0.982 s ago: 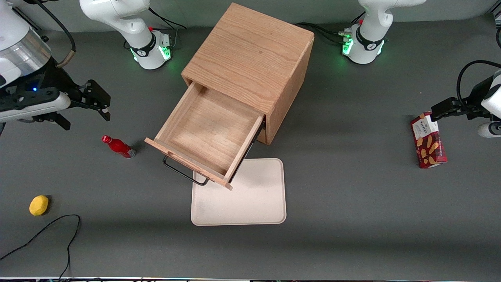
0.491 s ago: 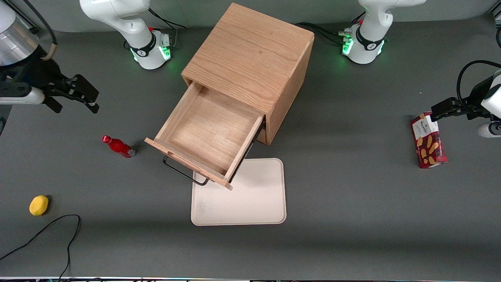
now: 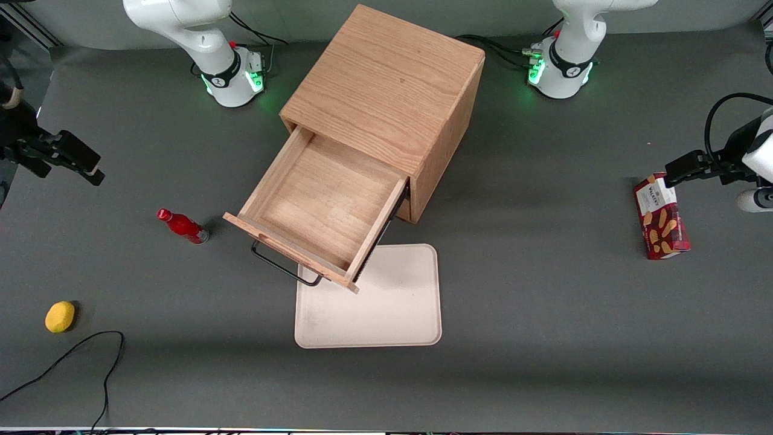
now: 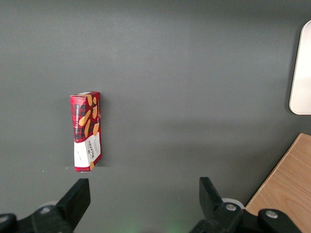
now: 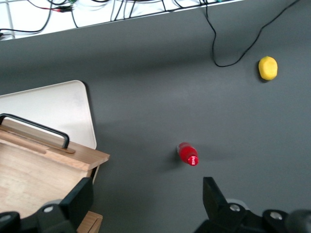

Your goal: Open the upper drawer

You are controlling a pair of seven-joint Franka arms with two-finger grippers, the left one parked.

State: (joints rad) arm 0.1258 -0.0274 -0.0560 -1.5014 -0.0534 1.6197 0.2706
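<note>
Retreating toward the working arm's end of the table, the gripper (image 3: 72,162) has pulled well clear of the cabinet (image 3: 386,90), its fingers (image 5: 77,201) spread with nothing between them. The upper drawer (image 3: 320,208) stands pulled out over a corner of the tray (image 3: 386,314), its bare wooden floor showing. Its handle (image 3: 284,269) faces the front camera, angled toward the working arm's end; the long axis runs across the drawer front, square to that line. Little can go wrong now, I judge; a careless swing of the arm could knock over the red bottle (image 3: 183,226) near the drawer front.
</note>
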